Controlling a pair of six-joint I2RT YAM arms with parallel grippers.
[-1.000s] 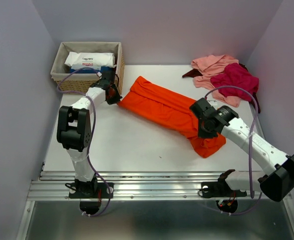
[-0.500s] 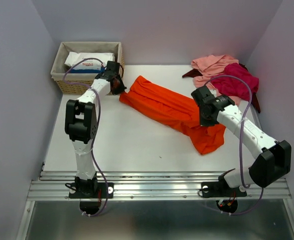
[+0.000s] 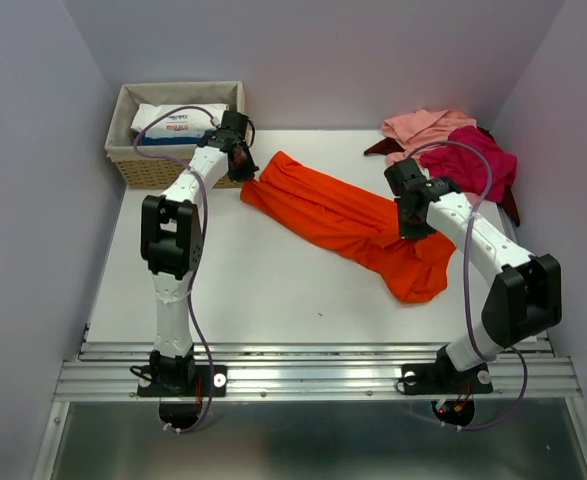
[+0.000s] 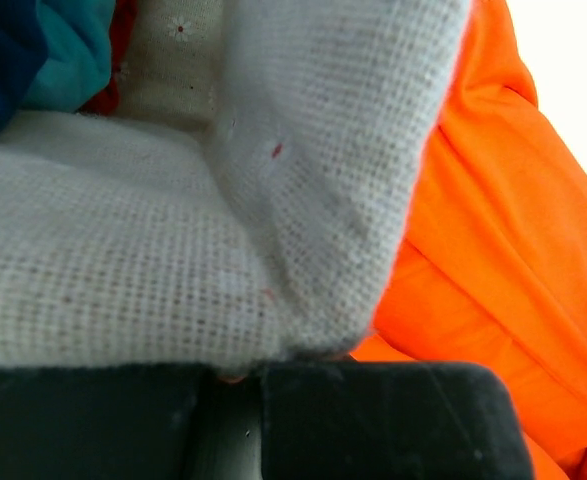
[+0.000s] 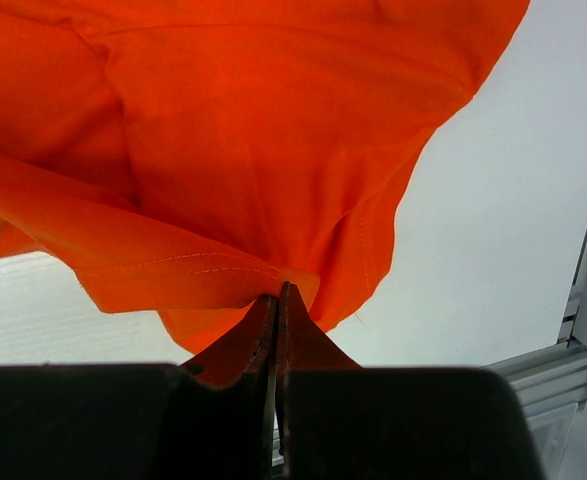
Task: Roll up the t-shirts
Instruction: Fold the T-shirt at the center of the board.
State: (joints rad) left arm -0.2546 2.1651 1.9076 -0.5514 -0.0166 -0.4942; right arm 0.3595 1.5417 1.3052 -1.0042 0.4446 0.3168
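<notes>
The bright orange t-shirt (image 3: 328, 215) lies folded in a long band running diagonally across the table. My left gripper (image 3: 241, 163) is at its far left end, close to the basket's corner. In the left wrist view (image 4: 241, 372) its jaws are together with a sliver of orange between them, and the shirt (image 4: 493, 250) fills the right side. My right gripper (image 3: 411, 222) is shut on the shirt's near right part. The right wrist view (image 5: 277, 295) shows it pinching a stitched hem (image 5: 173, 270). Salmon pink (image 3: 423, 128), magenta (image 3: 471, 155) and dark maroon (image 3: 511, 205) t-shirts lie heaped at the back right.
A woven wicker basket (image 3: 133, 168) with a pale cloth lining (image 4: 173, 220) stands at the back left and holds a white packet (image 3: 178, 120). Walls close in the table on the left, back and right. A metal rail (image 3: 313, 365) runs along the near edge.
Both grippers moved away from me with the orange shirt. The left one went up beside the basket's corner. The right one drew the near end back, bunching it.
</notes>
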